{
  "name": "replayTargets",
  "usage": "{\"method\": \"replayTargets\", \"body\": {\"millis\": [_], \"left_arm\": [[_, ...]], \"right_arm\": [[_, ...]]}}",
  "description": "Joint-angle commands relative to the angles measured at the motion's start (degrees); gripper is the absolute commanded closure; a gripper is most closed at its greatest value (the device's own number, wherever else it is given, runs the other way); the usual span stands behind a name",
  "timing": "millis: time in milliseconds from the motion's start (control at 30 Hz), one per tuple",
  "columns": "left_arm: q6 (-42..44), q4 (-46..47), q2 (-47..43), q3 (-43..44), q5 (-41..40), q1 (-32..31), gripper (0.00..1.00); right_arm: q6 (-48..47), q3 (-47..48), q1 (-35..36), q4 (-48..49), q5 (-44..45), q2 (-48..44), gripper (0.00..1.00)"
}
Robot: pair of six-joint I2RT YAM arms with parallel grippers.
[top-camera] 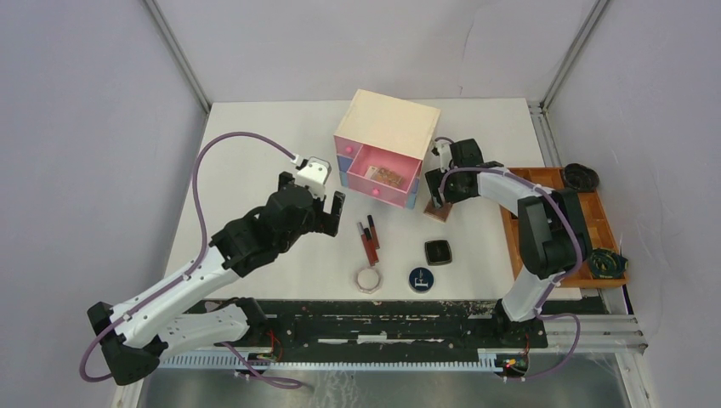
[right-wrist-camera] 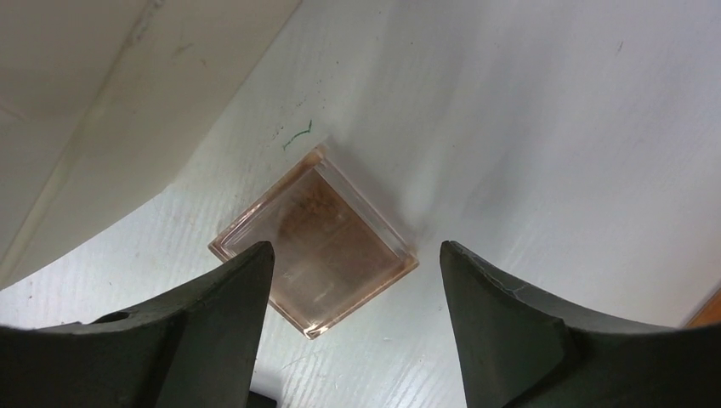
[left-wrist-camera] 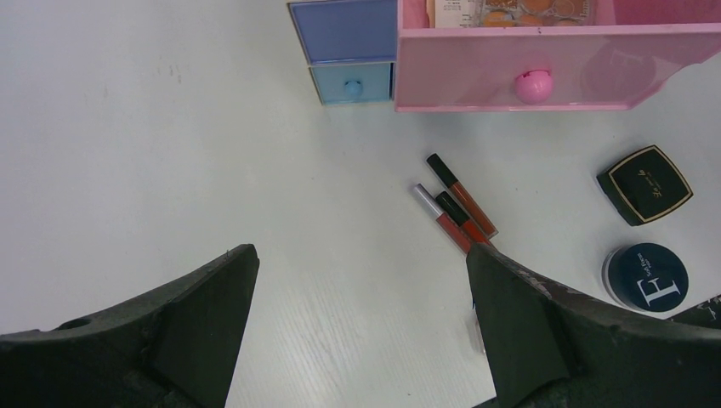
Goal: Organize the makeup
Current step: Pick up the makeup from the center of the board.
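A brown square compact (top-camera: 439, 210) lies on the white table right of the box; in the right wrist view the compact (right-wrist-camera: 315, 246) sits just below the open jaws, nearer the left finger. My right gripper (top-camera: 438, 192) (right-wrist-camera: 353, 246) is open and empty above it. My left gripper (top-camera: 311, 197) (left-wrist-camera: 361, 255) is open and empty, left of three slim red and black tubes (top-camera: 368, 240) (left-wrist-camera: 455, 212). A black square compact (top-camera: 438, 252) (left-wrist-camera: 644, 184), a round dark-blue compact (top-camera: 420, 278) (left-wrist-camera: 648, 276) and a pale octagonal jar (top-camera: 370, 279) lie near the front. A colourful palette (top-camera: 384, 175) (left-wrist-camera: 510, 10) lies in the open pink drawer.
The beige box (top-camera: 391, 127) stands at the back middle with its pink drawer (top-camera: 378, 194) (left-wrist-camera: 510, 72) pulled out; its purple and blue drawers (left-wrist-camera: 349, 30) are shut. An orange-brown tray (top-camera: 605, 223) with dark coiled items (top-camera: 605, 262) sits at the right edge.
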Motion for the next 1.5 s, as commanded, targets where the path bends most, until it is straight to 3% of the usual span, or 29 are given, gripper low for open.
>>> {"method": "replayTargets", "body": {"millis": [0, 167, 700, 1167, 1467], "left_arm": [[-0.7, 2.2, 0.3, 0.8, -0.3, 0.5, 0.01], [-0.9, 2.2, 0.9, 0.8, -0.3, 0.7, 0.01], [-0.6, 3.1, 2.9, 1.1, 0.8, 1.0, 0.01], [-0.4, 4.2, 3.9, 0.2, 3.1, 1.0, 0.01], [-0.4, 4.3, 3.7, 0.1, 3.3, 1.1, 0.01]], "right_arm": [[-2.4, 4.6, 0.7, -0.4, -0.9, 1.5, 0.21], [-5.9, 7.4, 0.8, -3.4, -1.0, 4.1, 0.21], [-3.9, 8.4, 0.6, -6.4, -4.7, 8.1, 0.2], [2.6, -0.4, 0.6, -8.4, -9.8, -0.2, 0.23], [4.4, -4.2, 0.6, -8.2, -7.0, -8.9, 0.21]]}}
